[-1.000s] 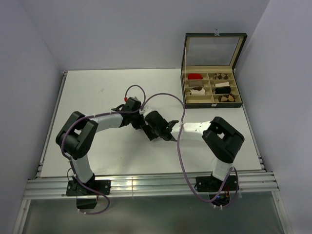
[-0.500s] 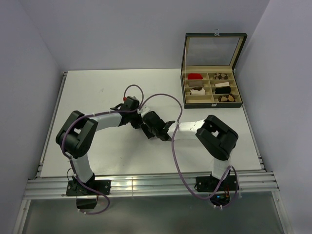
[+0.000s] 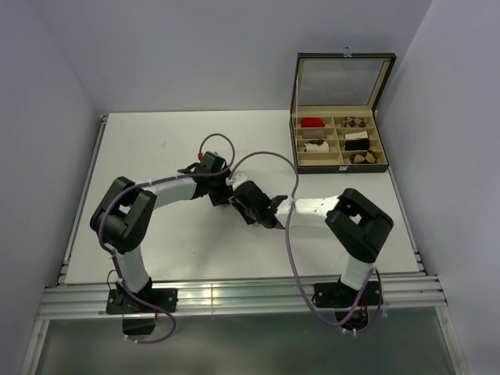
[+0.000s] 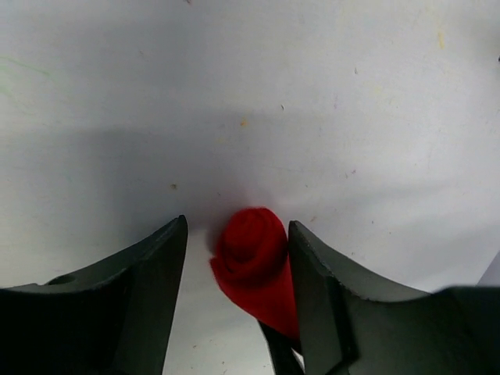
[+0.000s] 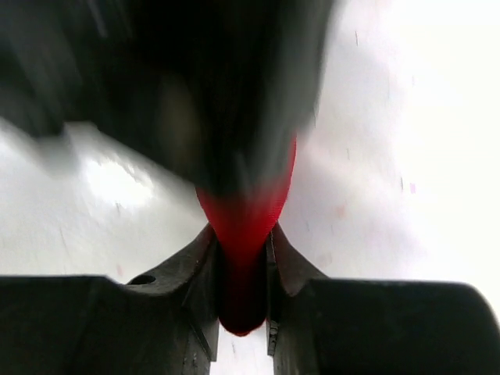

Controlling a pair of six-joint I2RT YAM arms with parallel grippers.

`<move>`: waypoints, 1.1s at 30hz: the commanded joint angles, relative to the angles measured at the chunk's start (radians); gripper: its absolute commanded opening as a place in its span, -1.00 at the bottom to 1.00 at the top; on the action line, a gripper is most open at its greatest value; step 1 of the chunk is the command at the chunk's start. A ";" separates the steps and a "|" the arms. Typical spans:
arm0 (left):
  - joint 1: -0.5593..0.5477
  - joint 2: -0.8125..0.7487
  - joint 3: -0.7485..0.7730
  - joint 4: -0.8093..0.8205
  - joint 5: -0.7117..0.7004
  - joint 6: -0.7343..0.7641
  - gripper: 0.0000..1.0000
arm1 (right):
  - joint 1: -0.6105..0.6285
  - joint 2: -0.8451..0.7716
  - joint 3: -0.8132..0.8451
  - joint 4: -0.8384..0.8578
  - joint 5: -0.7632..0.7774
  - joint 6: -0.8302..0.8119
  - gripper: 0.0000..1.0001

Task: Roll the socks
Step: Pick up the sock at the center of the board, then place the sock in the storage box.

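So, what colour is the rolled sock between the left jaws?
The sock is solid red; the left wrist view shows it best.

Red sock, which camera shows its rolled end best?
Left wrist: the red sock, rolled into a spiral, sits clearly inside the open left pincer. Right wrist shows a blurred red strip pinched in the right pincer. The top view hides it beneath both pincers.

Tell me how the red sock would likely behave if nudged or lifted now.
Probably floppy: the red sock squeezes thin where the right gripper pinches it. Its rolled end looks round and loosely wound, so a push might roll it across the table or let it uncoil. It is likely light and soft, not fragile.
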 commanded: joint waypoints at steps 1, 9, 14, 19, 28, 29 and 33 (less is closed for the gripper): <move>0.045 -0.034 0.041 -0.073 -0.076 0.034 0.23 | -0.020 -0.084 -0.042 -0.115 -0.033 0.026 -1.00; 0.210 -0.190 0.101 -0.112 -0.160 0.054 0.47 | -0.160 -0.274 -0.025 -0.173 -0.122 0.095 -1.00; 0.299 -0.393 0.088 -0.075 -0.263 0.126 0.59 | -0.295 -0.326 0.065 -0.267 -0.177 0.206 -1.00; 0.365 -0.621 0.020 0.031 -0.402 0.215 0.74 | -0.477 -0.300 0.170 -0.376 -0.223 0.397 -1.00; 0.416 -0.855 -0.093 0.106 -0.599 0.393 0.99 | -0.683 -0.175 0.379 -0.624 -0.159 0.677 -1.00; 0.416 -0.873 -0.113 0.140 -0.628 0.400 0.99 | -0.700 -0.124 0.456 -0.661 -0.145 0.710 -1.00; 0.416 -0.951 -0.190 0.211 -0.640 0.410 0.99 | -0.737 0.000 0.611 -0.778 -0.171 0.756 -1.00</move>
